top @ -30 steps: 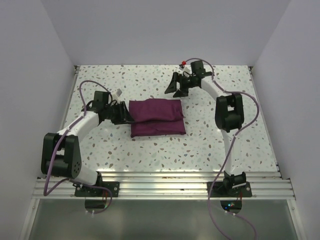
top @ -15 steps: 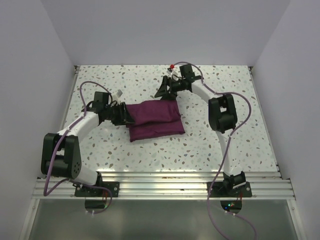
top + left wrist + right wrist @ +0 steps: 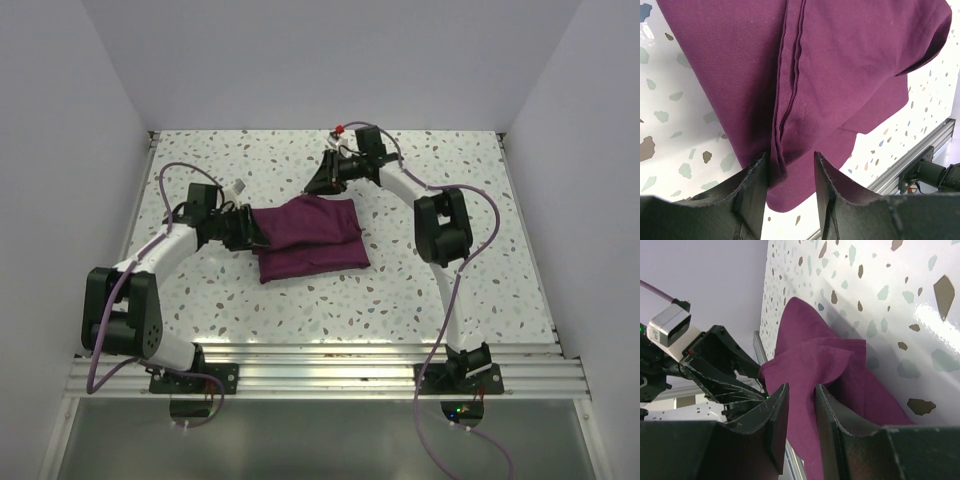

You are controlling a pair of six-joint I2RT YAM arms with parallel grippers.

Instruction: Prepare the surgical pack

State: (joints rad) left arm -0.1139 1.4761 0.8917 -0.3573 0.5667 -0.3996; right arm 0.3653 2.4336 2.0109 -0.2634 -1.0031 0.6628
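Observation:
The surgical pack (image 3: 315, 240), a folded maroon cloth, lies mid-table, its far left part drawn up into a peak. My right gripper (image 3: 316, 185) is at that peak. In the right wrist view the gripper (image 3: 801, 387) is part open around a raised flap of the pack (image 3: 810, 360), with room left in the gap. My left gripper (image 3: 252, 228) is at the pack's left edge. In the left wrist view its jaws (image 3: 790, 157) stand apart around a stitched ridge of the pack (image 3: 850, 65). The ridge lies against one finger (image 3: 757, 175) only.
The speckled table (image 3: 450, 290) is walled on the left, back and right. An aluminium rail (image 3: 320, 365) runs along the near edge with both arm bases on it. The left arm (image 3: 715, 365) shows beyond the cloth in the right wrist view.
My right gripper has moved left and up to the pack's far edge and partly closed around it. The pack's top layer has skewed and risen at the far left. The left gripper has stayed put.

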